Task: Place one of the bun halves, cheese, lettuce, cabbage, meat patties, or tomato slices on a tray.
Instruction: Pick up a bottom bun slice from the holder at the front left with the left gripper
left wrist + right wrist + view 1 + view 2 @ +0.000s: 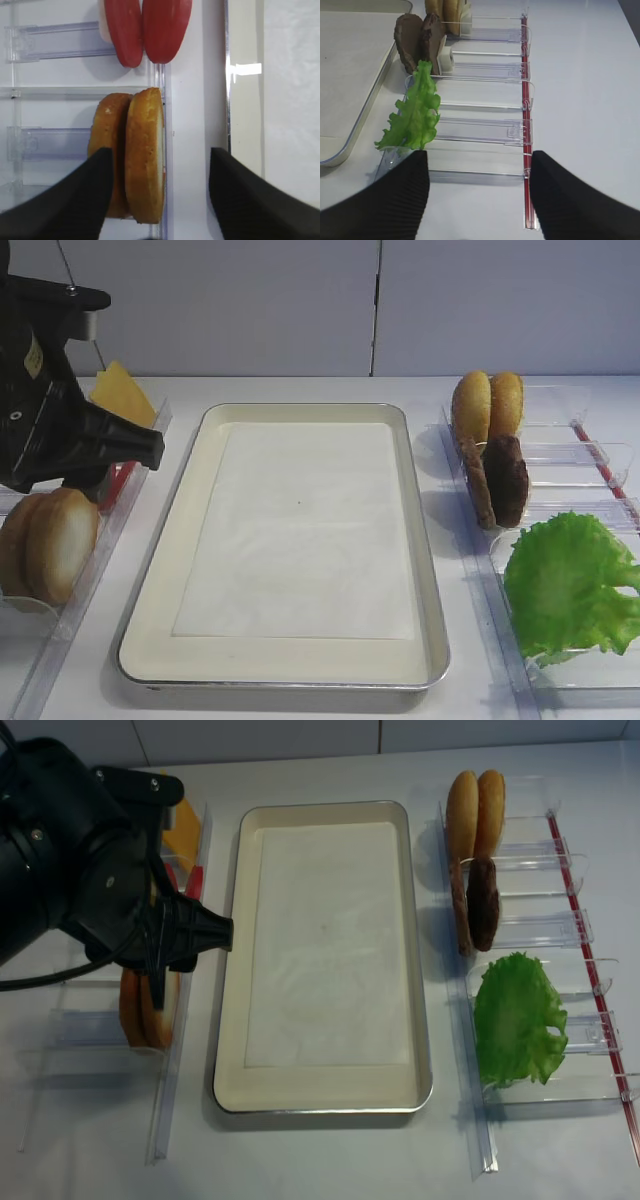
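We are looking down on a white table (300, 705) backed by pale grey wall panels. At its centre the tray (150, 625) is lying with only its white paper liner inside, so nothing has been placed yet and, as we judge it, the whole task is still ahead.

On the left side our left gripper (157, 165) is hanging over the clear plastic holders, its jaws spread wide and gripping nothing. In the left wrist view, the two bun halves (144, 155) are standing on edge between the fingers (75, 200), apart from both pads; the nearer half with the whitish cut face is facing the tray. We are judging that this is the approach to a first pick, with closing, lifting, carrying and releasing all left to do.

Beyond the buns, the tomato slices (147, 30) are standing upright, and the cheese (125, 395) is leaning at the far end.

On the right, our right gripper (477, 192) is open too, hovering near the lettuce (570, 585), the meat patties (497, 480) and the golden-orange buns (487, 405), touching none.
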